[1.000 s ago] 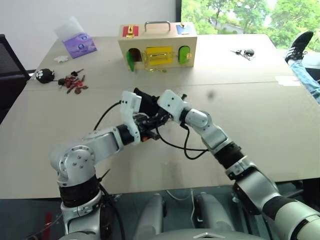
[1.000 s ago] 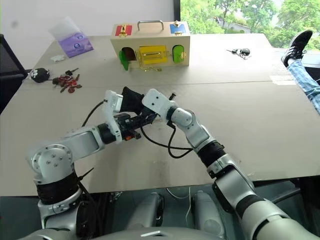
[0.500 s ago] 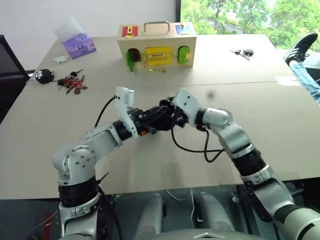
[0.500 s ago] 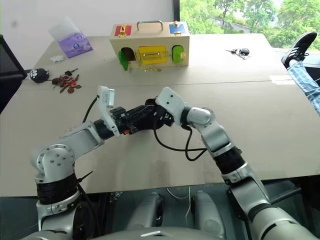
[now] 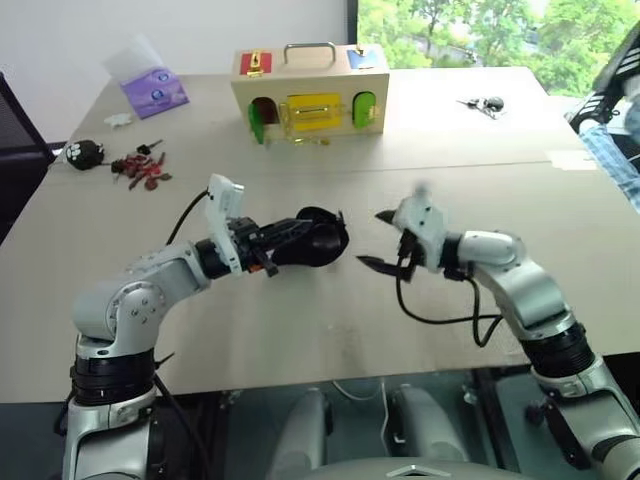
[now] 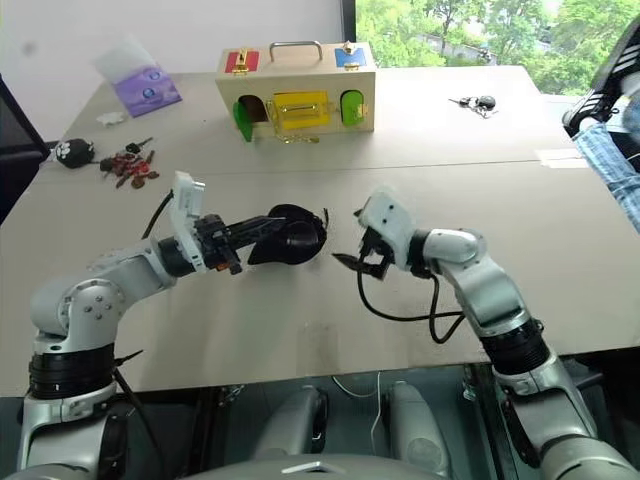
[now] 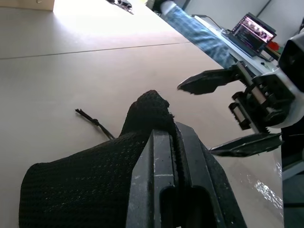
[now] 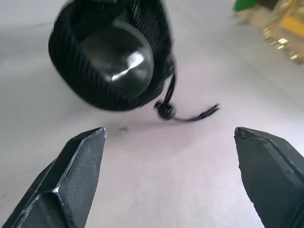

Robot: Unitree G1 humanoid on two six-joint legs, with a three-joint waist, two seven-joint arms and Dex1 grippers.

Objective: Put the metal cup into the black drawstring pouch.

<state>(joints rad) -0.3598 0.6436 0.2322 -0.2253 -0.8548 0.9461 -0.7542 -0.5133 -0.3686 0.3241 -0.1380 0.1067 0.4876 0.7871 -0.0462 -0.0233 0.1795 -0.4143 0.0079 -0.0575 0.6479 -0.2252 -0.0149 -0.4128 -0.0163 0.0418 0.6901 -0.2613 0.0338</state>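
Black mesh pouch: the black drawstring pouch (image 5: 312, 240) hangs over the table (image 5: 560, 250), pinched at one side by the left gripper (image 7: 175, 142), whose jaws are clamped tight on the fabric.
Metal cup: the metal cup (image 8: 116, 51) sits inside the pouch; in the right wrist view its dark, glossy end shows through the open mouth.
Right gripper: the right gripper (image 5: 378, 240) stands just beside the pouch mouth, jaws spread wide and holding nothing.
Cord: the drawstring (image 8: 183, 114) trails from the mouth with a small bead on it.
Step in hand: judging by this, the cup is in; what remains is release or closing the mouth.
Next move: likely calls for catching the thin cord, or setting the pouch down without tipping the cup out.
Hard to make out: the cup's silver sides are hidden by fabric; how deep it sits cannot be told.
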